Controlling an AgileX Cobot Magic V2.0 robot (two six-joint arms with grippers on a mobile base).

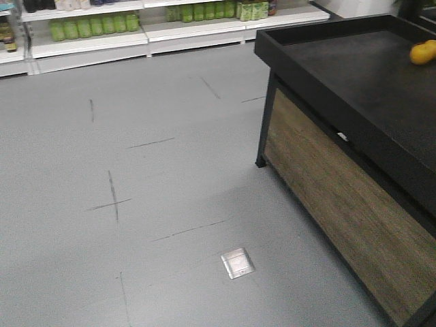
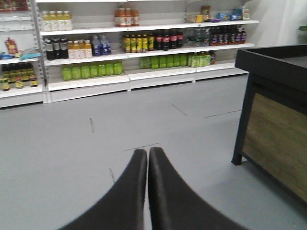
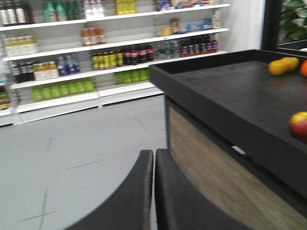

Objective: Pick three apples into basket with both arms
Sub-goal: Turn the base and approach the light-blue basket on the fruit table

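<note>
Front view: grey floor, drink shelves at the back, black table on the right with oranges at its far edge. No apples, basket or arm showed here. Left wrist view: left gripper was pinched closed, fingers touching with nothing between them, pointed over bare floor toward the shelves. The table corner was off to the right, well apart. Right wrist view: right gripper was also closed tight and empty, hanging beside the table's front, just above its rim. On the tabletop one red apple with a yellowish patch sat near the front rim at the frame's right edge; it was too blurred to tell whether it was one of the dark ones. The oranges lay further back. The basket was in no view. Judged as the approach step, with nothing picked yet. To do it well: get square and close to the table, keep both arms above the rim before reaching, spread the jaws wide before descending, check colour so only dark apples are taken, and find the basket before lifting anything.
</note>
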